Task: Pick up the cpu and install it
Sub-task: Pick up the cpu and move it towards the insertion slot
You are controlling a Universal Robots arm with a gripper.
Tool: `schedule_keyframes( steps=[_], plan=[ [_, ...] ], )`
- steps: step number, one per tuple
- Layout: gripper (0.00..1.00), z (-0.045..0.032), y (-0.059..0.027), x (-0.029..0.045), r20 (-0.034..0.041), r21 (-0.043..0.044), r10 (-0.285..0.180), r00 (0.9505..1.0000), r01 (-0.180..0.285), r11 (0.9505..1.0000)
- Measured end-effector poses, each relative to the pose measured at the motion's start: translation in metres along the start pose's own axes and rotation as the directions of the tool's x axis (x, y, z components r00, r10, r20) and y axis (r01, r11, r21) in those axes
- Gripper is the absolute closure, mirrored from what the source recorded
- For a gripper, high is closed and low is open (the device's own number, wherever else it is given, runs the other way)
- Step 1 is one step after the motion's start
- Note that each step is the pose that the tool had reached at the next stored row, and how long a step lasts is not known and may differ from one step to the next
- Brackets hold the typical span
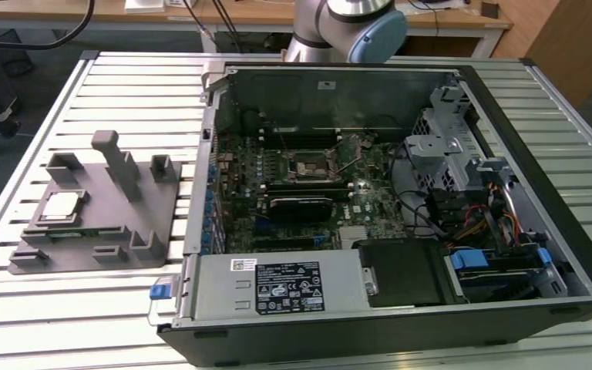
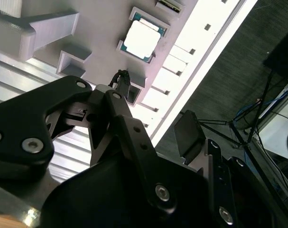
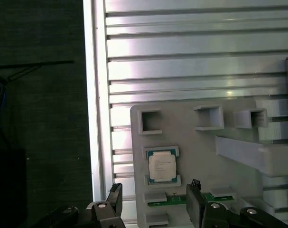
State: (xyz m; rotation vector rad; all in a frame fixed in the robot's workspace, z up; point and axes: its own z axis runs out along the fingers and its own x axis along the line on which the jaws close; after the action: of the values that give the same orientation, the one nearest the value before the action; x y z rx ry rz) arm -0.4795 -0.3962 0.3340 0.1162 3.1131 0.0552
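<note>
Hovering by the tray [image 3: 191, 137] with the gripper [image 3: 155, 192] part open, gripping nothing; facing the cpu [image 3: 162, 166], lying flat in a tray recess just ahead of the fingertips [image 3: 116, 198] in the first wrist view; showing the tray on the table [image 1: 111, 85] toward the exterior view's left, the open case [image 1: 378, 330] just beside it, socket [image 1: 307, 168] inside.

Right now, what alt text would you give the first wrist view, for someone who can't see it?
A cpu lies silver side up in a pocket of a grey holder on a slatted metal table. The open gripper hangs above the holder near the cpu, holding nothing.
</note>
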Motion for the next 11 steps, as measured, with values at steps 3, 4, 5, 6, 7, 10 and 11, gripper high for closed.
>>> schedule_keyframes(
  steps=[3, 4, 5, 6, 7, 10, 11],
  plan=[
    [0.36, 0.0008, 0.0000, 0.0000, 0.0001, 0.0000, 0.000, 1.0000, 0.000, 1.0000],
    [0.36, 0.0010, 0.0000, 0.0000, 0.0000, 0.0000, 0.000, 1.0000, 0.000, 1.0000],
    [0.36, 0.0013, -0.0001, 0.0000, 0.0001, 0.0000, 0.000, 1.0000, 0.000, 1.0000],
    [0.36, 0.0015, -0.0001, 0.0000, 0.0001, 0.0000, 0.000, 1.0000, 0.000, 1.0000],
    [0.36, 0.0018, -0.0001, 0.0001, 0.0000, 0.0000, 0.000, 1.0000, 0.000, 1.0000],
    [0.36, 0.0027, -0.0001, 0.0001, 0.0000, 0.0000, 0.000, 1.0000, 0.000, 1.0000],
    [0.36, 0.0029, -0.0001, 0.0001, 0.0000, 0.0000, 0.000, 1.0000, 0.000, 1.0000]
  ],
)
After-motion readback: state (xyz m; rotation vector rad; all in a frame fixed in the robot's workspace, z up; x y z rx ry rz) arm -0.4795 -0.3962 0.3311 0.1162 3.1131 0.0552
